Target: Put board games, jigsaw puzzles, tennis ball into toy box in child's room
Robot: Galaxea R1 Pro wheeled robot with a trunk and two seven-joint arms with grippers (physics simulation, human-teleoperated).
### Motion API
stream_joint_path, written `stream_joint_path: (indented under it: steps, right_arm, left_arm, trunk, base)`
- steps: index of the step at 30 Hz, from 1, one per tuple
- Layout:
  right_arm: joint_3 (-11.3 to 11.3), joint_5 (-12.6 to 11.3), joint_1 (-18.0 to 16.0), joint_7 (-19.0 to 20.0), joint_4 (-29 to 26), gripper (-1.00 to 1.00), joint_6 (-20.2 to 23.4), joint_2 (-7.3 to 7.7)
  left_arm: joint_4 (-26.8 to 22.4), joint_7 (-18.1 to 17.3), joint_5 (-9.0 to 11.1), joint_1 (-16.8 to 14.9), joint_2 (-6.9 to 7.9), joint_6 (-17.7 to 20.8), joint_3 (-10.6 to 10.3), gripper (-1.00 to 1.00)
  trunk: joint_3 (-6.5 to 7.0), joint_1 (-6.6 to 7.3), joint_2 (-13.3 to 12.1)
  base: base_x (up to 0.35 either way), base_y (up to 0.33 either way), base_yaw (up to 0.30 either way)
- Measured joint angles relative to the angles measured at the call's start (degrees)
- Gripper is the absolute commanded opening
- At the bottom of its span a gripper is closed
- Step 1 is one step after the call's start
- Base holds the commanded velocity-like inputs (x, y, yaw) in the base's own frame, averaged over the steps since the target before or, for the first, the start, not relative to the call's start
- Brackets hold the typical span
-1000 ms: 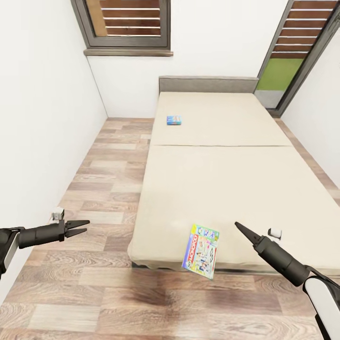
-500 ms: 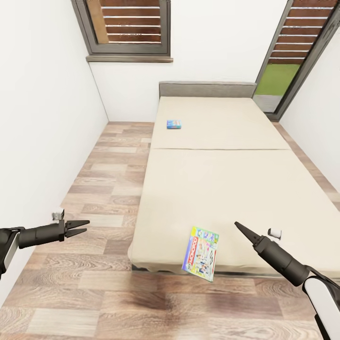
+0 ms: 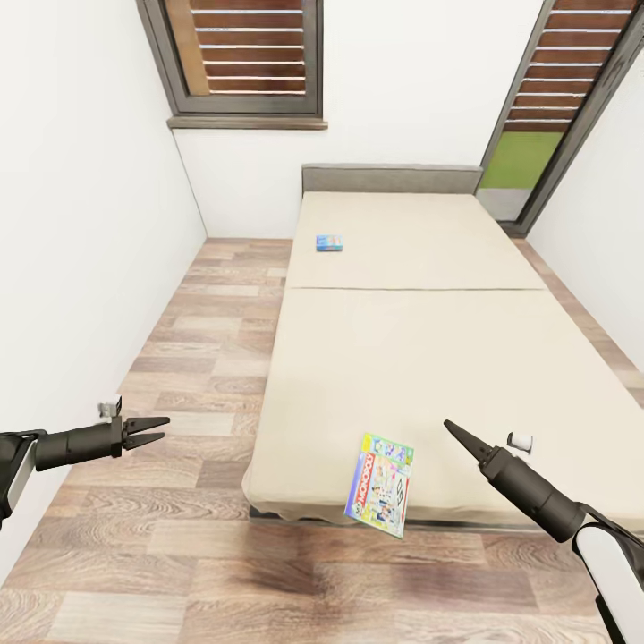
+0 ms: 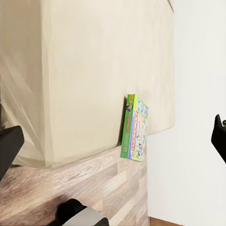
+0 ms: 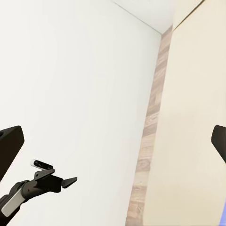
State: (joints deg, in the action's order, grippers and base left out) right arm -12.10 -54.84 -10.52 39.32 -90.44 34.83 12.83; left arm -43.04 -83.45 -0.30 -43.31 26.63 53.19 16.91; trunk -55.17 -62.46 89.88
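Observation:
The bed (image 3: 420,358) lies ahead, two beige mattress halves with a grey headboard. A large pale-green board game (image 3: 382,483) rests tilted over the bed's foot edge, also seen in the left wrist view (image 4: 134,128). A small blue board game (image 3: 329,242) lies on the far half near its left edge. My left gripper (image 3: 164,427) hovers open over the floor left of the bed, its fingers (image 4: 9,146) wide apart. My right gripper (image 3: 447,426) is open above the bed's foot, just right of the large game. The toy box, table, jigsaw puzzles and tennis ball are out of view.
A white wall (image 3: 80,224) runs close along the left. A strip of wood-plank floor (image 3: 206,340) separates it from the bed. A dark-framed window (image 3: 246,54) is on the back wall, a tall one (image 3: 555,116) at the back right.
The whole picture has shifted downward, so the camera moved: window and headboard sit lower in frame. Both arms and both board games keep their places.

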Motion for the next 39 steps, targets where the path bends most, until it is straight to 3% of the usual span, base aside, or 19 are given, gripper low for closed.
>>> stream_joint_path:
  steps: [14,24,39]
  right_arm:
    - [0.12,0.27,0.0,-0.11,0.03,1.0,-0.03,-0.08]
    - [0.27,0.49,0.0,-0.12,0.09,1.0,-0.09,-0.09]
    - [0.31,0.59,0.0,-0.16,0.17,1.0,-0.09,-0.1]
  left_arm:
    - [0.0,0.0,0.0,0.0,-0.03,0.0,-0.08,1.0]
    - [-0.02,0.01,-0.07,0.0,-0.02,0.0,-2.13,1.0]
    - [-0.01,0.1,-0.08,0.0,-0.08,0.0,-2.35,1.0]
  trunk:
    - [1.3,0.0,0.0]
    - [2.22,0.0,0.0]
    - [3.61,0.0,0.0]
  base:
    - [0.0,0.0,0.0]
    - [0.0,0.0,0.0]
    - [0.0,0.0,0.0]
